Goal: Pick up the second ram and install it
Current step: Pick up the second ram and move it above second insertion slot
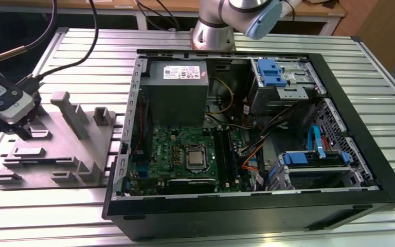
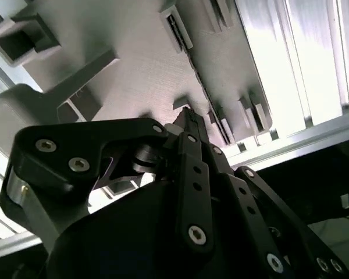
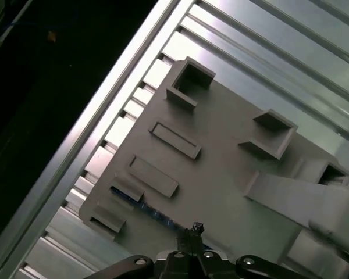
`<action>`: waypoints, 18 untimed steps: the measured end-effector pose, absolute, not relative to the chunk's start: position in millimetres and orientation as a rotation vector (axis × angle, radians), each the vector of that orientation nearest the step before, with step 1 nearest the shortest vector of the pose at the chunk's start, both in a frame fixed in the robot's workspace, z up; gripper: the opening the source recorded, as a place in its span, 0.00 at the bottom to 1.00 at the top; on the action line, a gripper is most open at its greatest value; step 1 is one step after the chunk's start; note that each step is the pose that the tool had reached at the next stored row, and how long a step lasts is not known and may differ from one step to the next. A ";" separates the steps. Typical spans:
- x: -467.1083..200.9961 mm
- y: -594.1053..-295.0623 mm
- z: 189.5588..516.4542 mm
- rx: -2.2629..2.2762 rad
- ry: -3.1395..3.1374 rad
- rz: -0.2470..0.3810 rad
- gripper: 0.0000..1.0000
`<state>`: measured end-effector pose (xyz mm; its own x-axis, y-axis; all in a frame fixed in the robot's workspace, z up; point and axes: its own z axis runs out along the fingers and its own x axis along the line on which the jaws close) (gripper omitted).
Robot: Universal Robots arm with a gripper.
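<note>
The second ram (image 3: 141,206) stands on edge in a narrow slot of the grey holder plate (image 3: 221,168), between small brackets (image 3: 107,218) near one rim of the plate. In the first wrist view we see it as a thin, dark blue strip. The gripper (image 3: 195,229) points at the plate close to one end of this strip. Its fingertips are pressed together. They do not touch the second ram.

In the second wrist view, the second ram (image 2: 199,78) appears as a thin dark line running along a row of brackets on the holder plate (image 2: 134,64). The gripper (image 2: 188,116) sits near this line. The slatted aluminium table (image 2: 314,52) lies beyond the plate.

In the exterior view, the gripper (image 1: 21,131) hangs over the holder plate (image 1: 60,159) at the exterior view's left, well apart from the open computer case (image 1: 252,200). The case lies on its side, just beside the plate, and both rest on the table (image 1: 81,41). Inside the case we identify the grey power supply (image 1: 177,82), the green circuit board (image 1: 166,149) below it in the picture, the processor (image 1: 196,157) on that board, and the black memory slots (image 1: 220,154) just beside the processor. We cannot tell what the slots hold. The arm (image 1: 215,28) rises from the table behind the case.
</note>
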<state>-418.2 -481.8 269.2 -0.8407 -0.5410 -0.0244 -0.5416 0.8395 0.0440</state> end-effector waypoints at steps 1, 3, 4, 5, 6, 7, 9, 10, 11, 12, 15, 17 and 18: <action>-418.2 -481.8 268.4 -0.911 2.995 0.077 0.10; -418.2 -481.8 266.7 -0.965 2.979 0.077 0.10; -418.2 -481.8 265.8 -0.991 2.970 0.077 0.10; -418.2 -481.8 265.1 -1.018 2.962 0.078 0.10; -418.2 -481.8 264.3 -1.045 2.953 0.078 0.10; -418.2 -481.8 263.4 -1.073 2.943 0.078 0.10; -418.2 -481.8 261.8 -1.126 2.924 0.078 0.10; -418.2 -481.8 261.1 -1.153 2.914 0.078 0.10; -418.2 -481.8 260.4 -1.179 2.904 0.078 0.10; -418.2 -481.8 259.6 -1.205 2.894 0.078 0.10; -418.2 -481.8 257.5 -1.286 2.861 0.079 0.10; -418.1 -481.8 256.2 -1.338 2.838 0.079 0.10; -418.2 -481.8 255.5 -1.364 2.826 0.079 0.10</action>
